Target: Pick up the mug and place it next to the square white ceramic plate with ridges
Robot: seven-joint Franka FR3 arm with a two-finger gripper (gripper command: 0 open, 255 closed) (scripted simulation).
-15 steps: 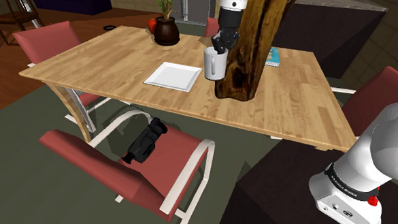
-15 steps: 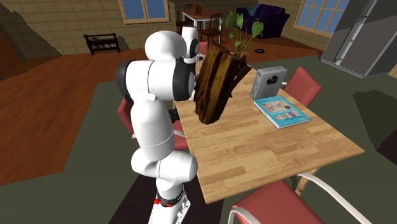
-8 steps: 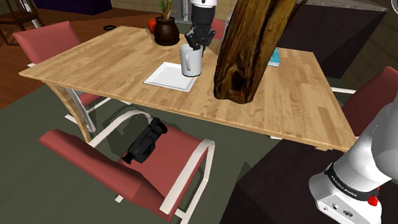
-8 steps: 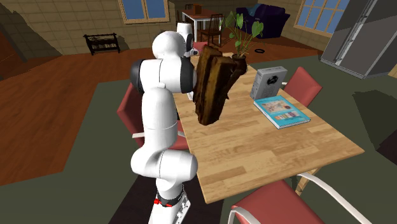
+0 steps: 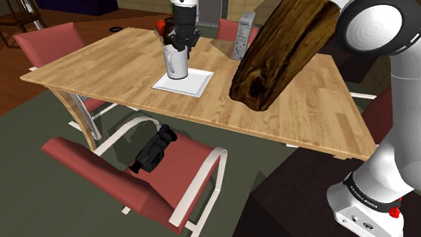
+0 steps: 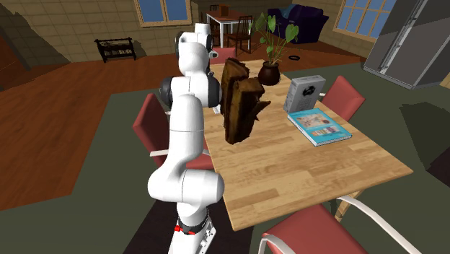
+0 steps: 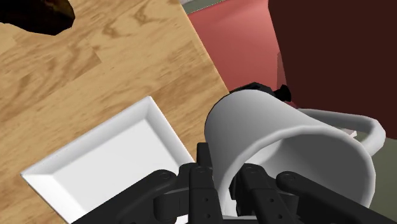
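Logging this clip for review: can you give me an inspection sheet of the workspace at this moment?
Surface: wooden table, plain grain.
Job's things: white mug held up by the far corner of the square white plate.
Clutter: big tilted log, potted plant, grey box, book.
Gripper: gripper shut on the mug's rim.
Cables: nothing seen.
Surroundings: red chairs; camcorder on one seat.

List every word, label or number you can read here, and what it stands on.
None reads clearly.
Black band on the arm's base: white lettering, too small to read.
Book cover: print blurred.
Grey box: dark mark, illegible.
Mug and plate: no text.
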